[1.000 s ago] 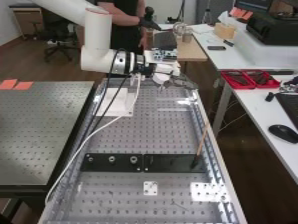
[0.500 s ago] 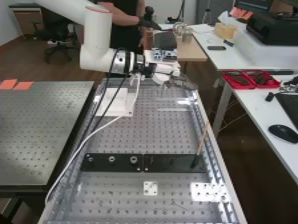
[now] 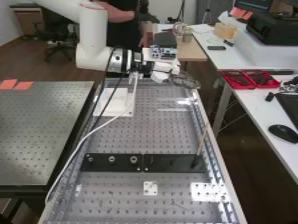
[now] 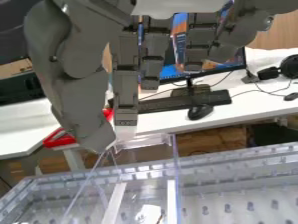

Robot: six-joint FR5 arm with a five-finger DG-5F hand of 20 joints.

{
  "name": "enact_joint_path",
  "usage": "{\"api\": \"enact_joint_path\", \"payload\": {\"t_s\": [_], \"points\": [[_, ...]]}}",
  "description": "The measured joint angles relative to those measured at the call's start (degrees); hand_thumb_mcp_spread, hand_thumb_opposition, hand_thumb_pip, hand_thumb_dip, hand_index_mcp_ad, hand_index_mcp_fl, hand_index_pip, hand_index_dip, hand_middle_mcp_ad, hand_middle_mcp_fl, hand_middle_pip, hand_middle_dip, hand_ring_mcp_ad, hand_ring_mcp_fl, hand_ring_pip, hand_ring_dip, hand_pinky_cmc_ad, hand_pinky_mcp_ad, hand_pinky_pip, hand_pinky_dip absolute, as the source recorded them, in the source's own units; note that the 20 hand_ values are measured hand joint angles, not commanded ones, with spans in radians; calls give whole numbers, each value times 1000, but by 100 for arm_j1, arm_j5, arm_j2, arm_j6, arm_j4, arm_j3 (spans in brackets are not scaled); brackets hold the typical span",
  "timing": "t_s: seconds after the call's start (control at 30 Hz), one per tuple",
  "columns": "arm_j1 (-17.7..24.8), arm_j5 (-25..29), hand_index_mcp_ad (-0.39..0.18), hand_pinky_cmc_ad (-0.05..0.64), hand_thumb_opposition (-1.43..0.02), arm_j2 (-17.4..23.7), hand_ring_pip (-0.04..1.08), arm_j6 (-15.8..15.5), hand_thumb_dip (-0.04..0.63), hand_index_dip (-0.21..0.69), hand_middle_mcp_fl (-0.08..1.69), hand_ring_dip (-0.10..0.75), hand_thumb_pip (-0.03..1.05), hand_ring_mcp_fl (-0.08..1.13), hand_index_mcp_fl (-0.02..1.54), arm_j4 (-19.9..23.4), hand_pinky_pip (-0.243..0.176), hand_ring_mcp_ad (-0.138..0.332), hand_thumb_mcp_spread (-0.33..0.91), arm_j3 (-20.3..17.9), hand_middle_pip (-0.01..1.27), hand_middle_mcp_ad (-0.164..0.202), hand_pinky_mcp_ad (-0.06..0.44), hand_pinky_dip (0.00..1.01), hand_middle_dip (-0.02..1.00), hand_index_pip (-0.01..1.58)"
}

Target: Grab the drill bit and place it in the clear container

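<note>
perforated tabletop (image 3: 120, 190) under robot hand (image 3: 184, 80) | white desk (image 3: 256, 107) beyond its fingertips, red trays (image 3: 249, 86) of dark items on it | clear container (image 4: 143, 142) below hand, small pale patch inside, unidentifiable | hand released, fingers straight | drill bit: location cannot be told

Lab: perforated bench (image 3: 40, 135), robot arm (image 3: 92, 37)

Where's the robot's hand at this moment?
In the high view, the hand is over the far right corner of the perforated bench, just left of the red trays.
</note>
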Motion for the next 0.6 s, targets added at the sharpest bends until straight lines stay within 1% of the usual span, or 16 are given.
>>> {"api": "enact_joint_path", "payload": {"t_s": [0.03, 0.1, 0.17, 0.27, 0.33, 0.37, 0.4, 0.43, 0.5, 0.53, 0.6], "points": [[-14, -19, -79, 262, -848, 55, 106, 3, 321, 367, 314, 122, 534, 94, 744, 24, -37, 148, 483, -39, 112, -47, 105, 136, 284, 449], [-64, -62, -75, 253, -838, 262, 106, 4, 318, 367, 314, 122, 525, 96, 738, 91, -37, 147, 456, -163, 113, -45, 106, 136, 284, 346], [-120, -49, -72, 251, -819, 473, 106, -8, 318, 367, 314, 122, 506, 82, 737, 146, -37, 154, 454, -288, 112, -44, 106, 136, 284, 243], [-225, -1, -61, 234, -806, 825, 105, -44, 316, 368, 311, 122, 492, 82, 737, 210, -37, 152, 454, -490, 112, -47, 103, 138, 284, 178], [-292, 15, -63, 234, -799, 1034, 108, -72, 316, 380, 314, 126, 490, 82, 740, 226, -38, 154, 442, -602, 112, -37, 101, 155, 284, 168], [-335, 16, -63, 234, -794, 1160, 105, -90, 298, 396, 314, 122, 489, 82, 742, 230, -38, 155, 440, -666, 112, -37, 101, 171, 284, 152], [-386, 16, -63, 237, -794, 1301, 108, -108, 297, 398, 312, 122, 489, 82, 745, 222, -38, 155, 431, -734, 112, -37, 101, 183, 284, 129], [-409, 15, -63, 234, -794, 1363, 108, -114, 284, 410, 312, 126, 482, 82, 754, 213, -38, 155, 426, -760, 112, -37, 99, 187, 284, 119], [-517, 18, -56, 232, -787, 1657, 105, -129, 286, 429, 312, 126, 421, 63, 756, 128, -40, 154, 393, -873, 112, -38, 103, 183, 284, 87], [-539, 19, -54, 232, -771, 1721, 105, -130, 269, 435, 312, 122, 408, 65, 754, 103, -45, 154, 379, -895, 113, -37, 105, 199, 284, 66], [-634, 21, -51, 241, -761, 1996, 105, -133, 227, 475, 312, 126, 379, 66, 717, -2, -42, 168, 349, -988, 113, -21, 134, 232, 284, 56]]}}
